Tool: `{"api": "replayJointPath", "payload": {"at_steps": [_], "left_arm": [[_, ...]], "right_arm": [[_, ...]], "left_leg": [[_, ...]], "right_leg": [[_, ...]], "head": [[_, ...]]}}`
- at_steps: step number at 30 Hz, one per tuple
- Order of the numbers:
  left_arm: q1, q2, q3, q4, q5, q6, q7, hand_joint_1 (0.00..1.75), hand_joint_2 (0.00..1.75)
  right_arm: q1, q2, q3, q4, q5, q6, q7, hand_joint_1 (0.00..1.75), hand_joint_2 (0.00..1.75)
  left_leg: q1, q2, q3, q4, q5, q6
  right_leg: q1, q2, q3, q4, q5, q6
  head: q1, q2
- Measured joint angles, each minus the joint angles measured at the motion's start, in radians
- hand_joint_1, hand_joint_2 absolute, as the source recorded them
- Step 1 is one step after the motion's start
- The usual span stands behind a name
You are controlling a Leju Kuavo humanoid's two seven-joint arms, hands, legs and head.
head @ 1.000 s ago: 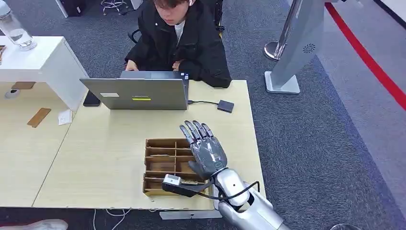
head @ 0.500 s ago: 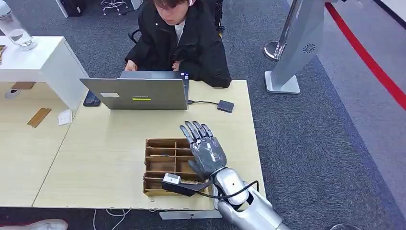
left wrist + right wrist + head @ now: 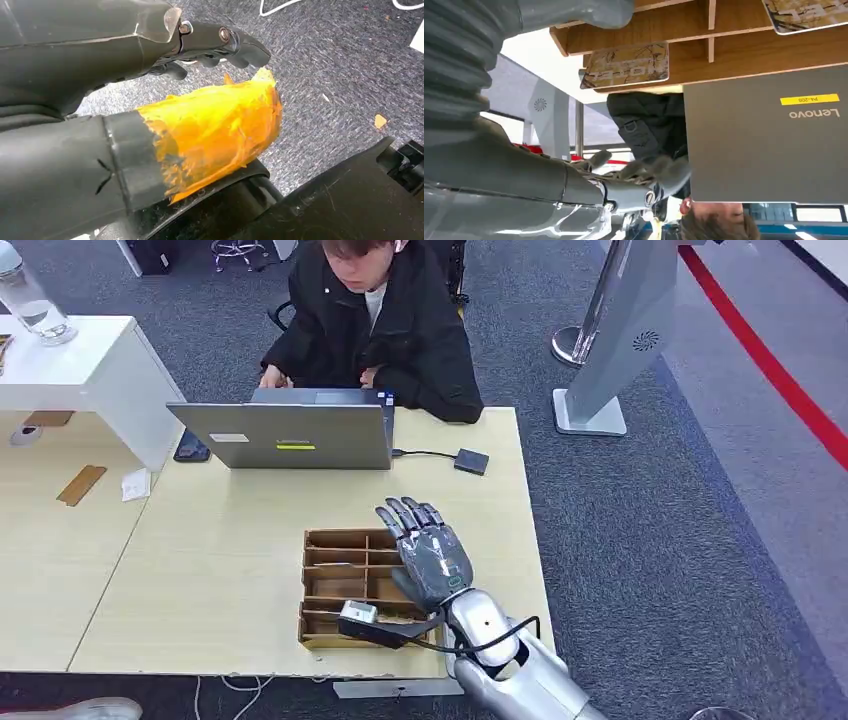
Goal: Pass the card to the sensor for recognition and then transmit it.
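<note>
Right hand (image 3: 432,562) extended flat, fingers (image 3: 405,515) apart, holding nothing.

A pale wooden table (image 3: 220,570) carries a laptop (image 3: 285,435) and divided wooden tray (image 3: 335,585).

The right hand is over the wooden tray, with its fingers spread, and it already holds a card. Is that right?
Not quite. The right hand is over the wooden tray with fingers spread, but it holds nothing. The right wrist view shows a card lying in the tray, apart from the fingers.
</note>
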Motion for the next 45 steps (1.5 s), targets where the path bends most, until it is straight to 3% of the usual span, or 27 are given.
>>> {"api": "replayJointPath", "payload": {"at_steps": [3, 11, 20, 45], "left_arm": [[0.000, 0.000, 0.000, 0.000, 0.000, 0.000, 0.000, 0.00, 0.00], [0.000, 0.000, 0.000, 0.000, 0.001, 0.000, 0.000, 0.00, 0.00], [0.000, 0.000, 0.000, 0.000, 0.002, 0.000, 0.000, 0.00, 0.00], [0.000, 0.000, 0.000, 0.000, 0.003, 0.000, 0.000, 0.00, 0.00]], "right_arm": [[0.000, 0.001, 0.000, 0.000, -0.001, 0.001, 0.001, 0.58, 1.75], [-0.002, 0.003, 0.000, 0.003, -0.006, 0.012, 0.001, 0.65, 1.75], [-0.005, 0.003, 0.000, 0.009, -0.009, 0.014, 0.001, 0.54, 1.75], [-0.014, 0.006, 0.000, 0.026, -0.016, 0.023, 0.002, 0.59, 1.75]], "left_leg": [[0.000, 0.000, 0.000, 0.000, 0.000, 0.000], [0.000, 0.000, 0.000, 0.000, 0.000, 0.000], [0.000, 0.000, 0.000, 0.000, 0.000, 0.000], [0.000, 0.000, 0.000, 0.000, 0.000, 0.000]], "right_leg": [[0.000, 0.000, 0.000, 0.000, 0.000, 0.000], [0.000, 0.000, 0.000, 0.000, 0.000, 0.000], [0.000, 0.000, 0.000, 0.000, 0.000, 0.000], [0.000, 0.000, 0.000, 0.000, 0.000, 0.000]], "head": [[0.000, 0.000], [0.000, 0.000], [0.000, 0.000], [0.000, 0.000]]}}
